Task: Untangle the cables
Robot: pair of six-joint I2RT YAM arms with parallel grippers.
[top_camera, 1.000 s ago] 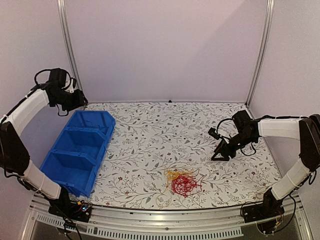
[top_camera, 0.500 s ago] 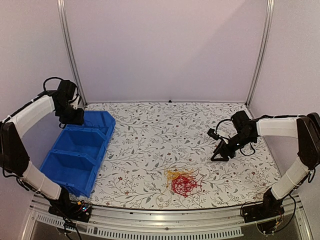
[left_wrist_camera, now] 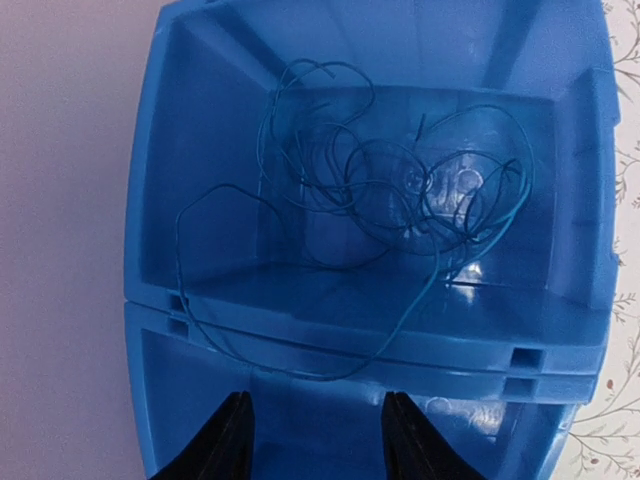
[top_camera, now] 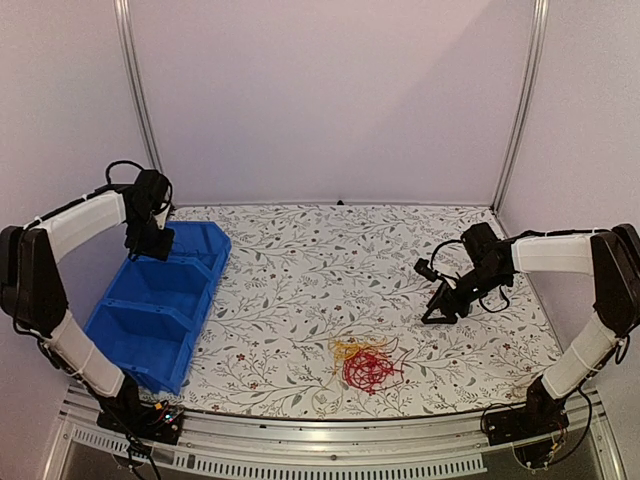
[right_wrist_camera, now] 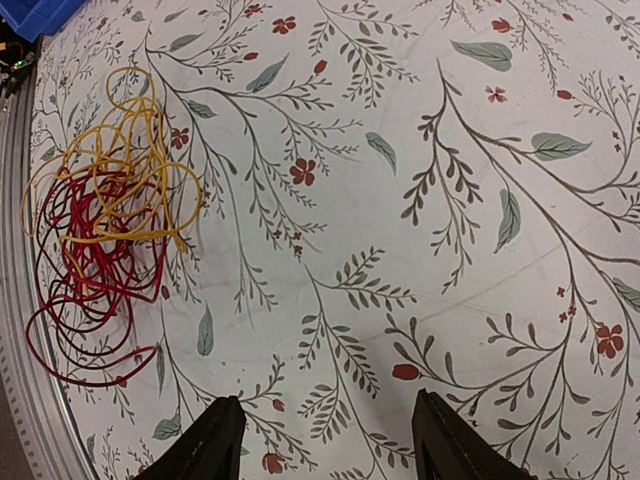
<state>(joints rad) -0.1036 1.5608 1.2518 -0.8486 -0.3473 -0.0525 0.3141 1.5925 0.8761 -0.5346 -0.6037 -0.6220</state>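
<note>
A tangle of red cable [top_camera: 372, 370] and yellow cable [top_camera: 348, 349] lies on the floral table near the front middle; it also shows in the right wrist view, the red [right_wrist_camera: 85, 270] under the yellow [right_wrist_camera: 125, 185]. A loose blue cable [left_wrist_camera: 400, 190] lies in the far compartment of the blue bin [top_camera: 120, 335], one loop hanging over the divider. My left gripper [left_wrist_camera: 315, 440] is open and empty above that bin [top_camera: 150, 240]. My right gripper [right_wrist_camera: 325, 445] is open and empty, low over the table [top_camera: 440, 312], right of the tangle.
The blue bin has three compartments and stands along the table's left side. Metal frame posts [top_camera: 135, 100] rise at the back corners. The table's metal front edge [top_camera: 330, 440] runs close to the tangle.
My left arm has moved down, from beside the wall to over the bin's far compartment. The right arm and the tangle have not moved.
</note>
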